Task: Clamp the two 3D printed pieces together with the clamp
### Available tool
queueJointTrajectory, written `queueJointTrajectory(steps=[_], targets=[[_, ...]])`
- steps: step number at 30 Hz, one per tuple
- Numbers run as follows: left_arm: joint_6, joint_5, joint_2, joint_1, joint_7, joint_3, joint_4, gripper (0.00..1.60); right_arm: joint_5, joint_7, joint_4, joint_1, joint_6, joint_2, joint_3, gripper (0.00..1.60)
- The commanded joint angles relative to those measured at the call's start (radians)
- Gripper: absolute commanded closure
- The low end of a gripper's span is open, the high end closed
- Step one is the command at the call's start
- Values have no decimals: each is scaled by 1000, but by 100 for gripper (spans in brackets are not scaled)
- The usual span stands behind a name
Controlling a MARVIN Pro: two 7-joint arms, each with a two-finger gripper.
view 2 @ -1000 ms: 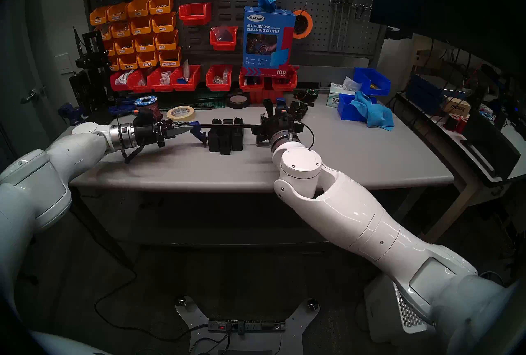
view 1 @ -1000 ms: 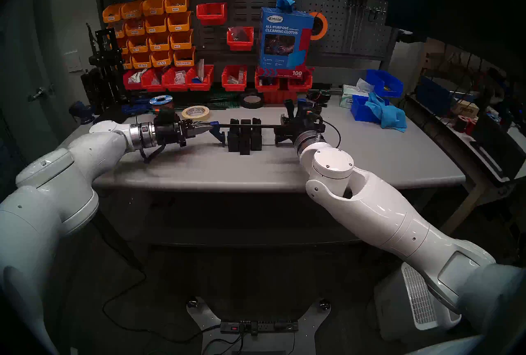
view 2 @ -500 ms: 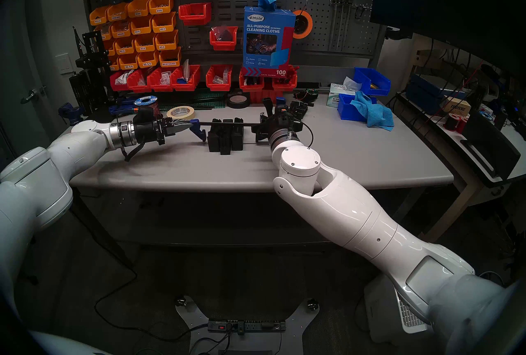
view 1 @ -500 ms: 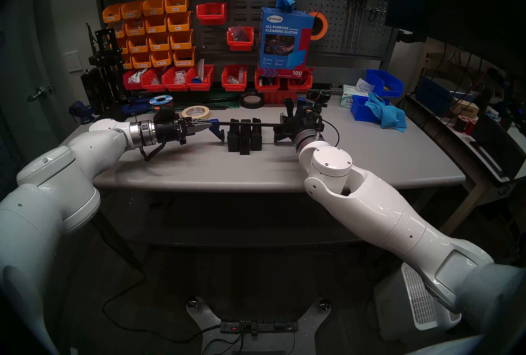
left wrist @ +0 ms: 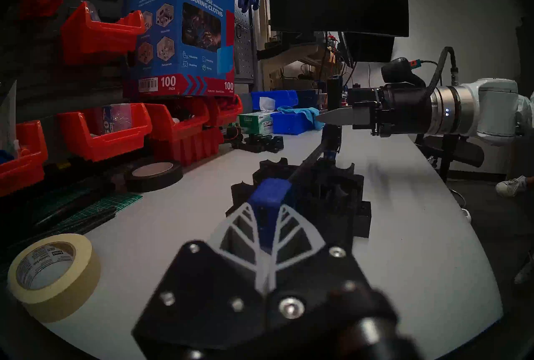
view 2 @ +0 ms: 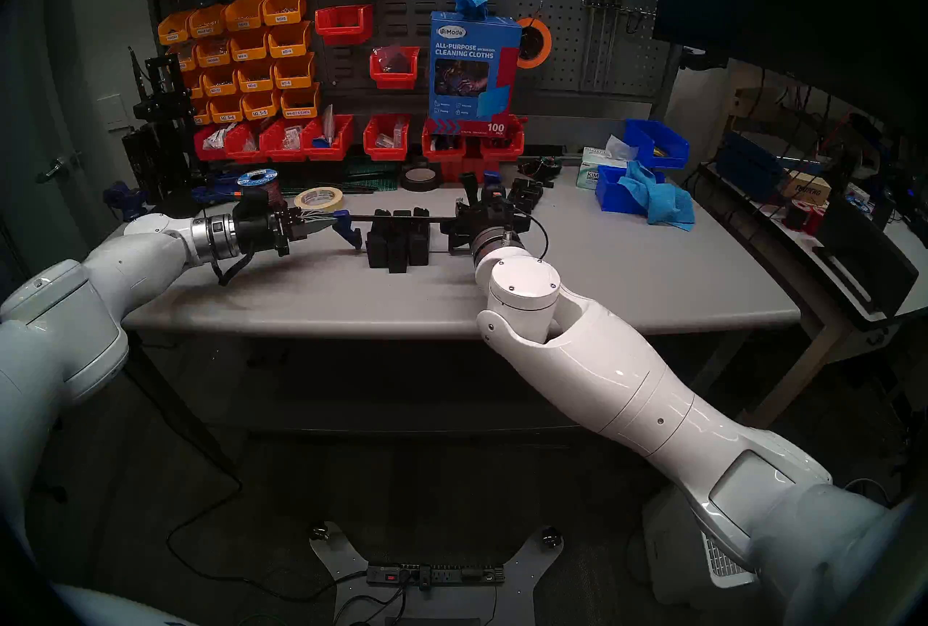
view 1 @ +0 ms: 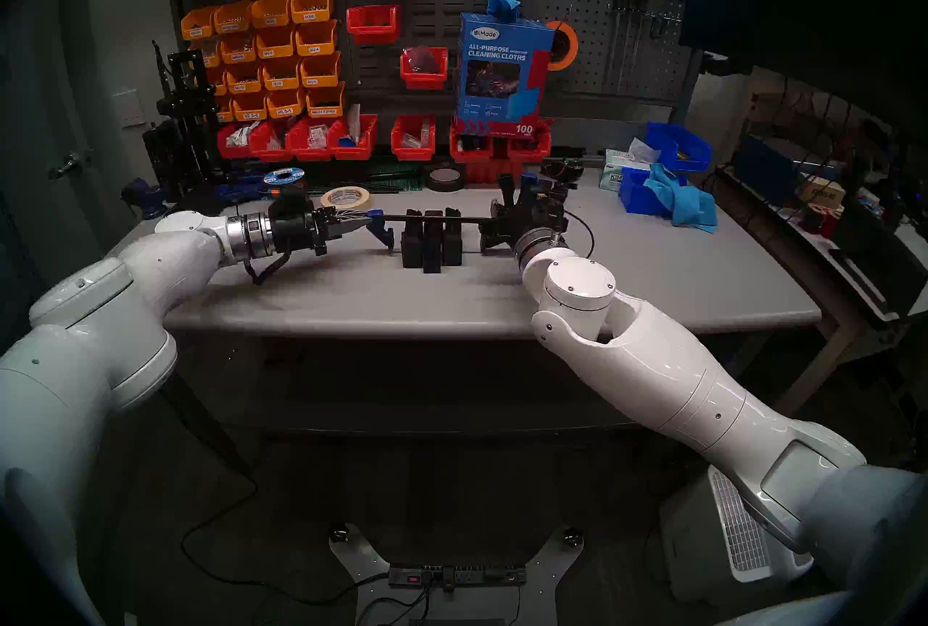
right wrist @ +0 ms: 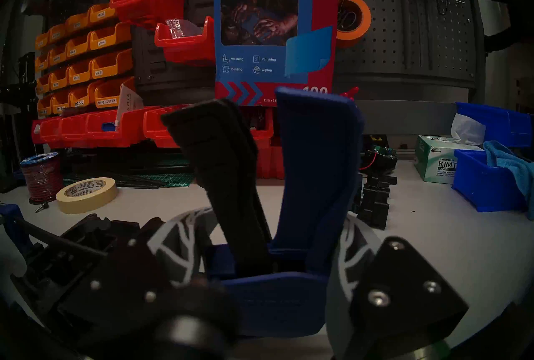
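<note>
Clamp (view 1: 442,220) straddles the two 3D printed pieces (view 1: 431,242) at table centre, jaws apart, left gripper (view 1: 369,222) pinching its blue end at nine o'clock, right gripper (view 1: 512,218) gripping the trigger handle at three; closing step underway, squeezing probably comes next.

The grey table (view 1: 627,288) carries the 2 3D printed pieces (view 1: 431,242), masking tape (view 1: 345,197) and black tape (view 1: 444,178).
</note>
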Motion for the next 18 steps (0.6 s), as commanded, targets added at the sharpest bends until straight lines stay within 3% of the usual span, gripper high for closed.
queueJointTrajectory(steps=[1, 18], targets=[[-4, 4, -10, 13, -22, 6, 7, 160, -15, -8, -9, 20, -17, 3, 17, 160], [-1, 9, -16, 39, -26, 15, 12, 160, -10, -22, 2, -3, -31, 3, 6, 160]])
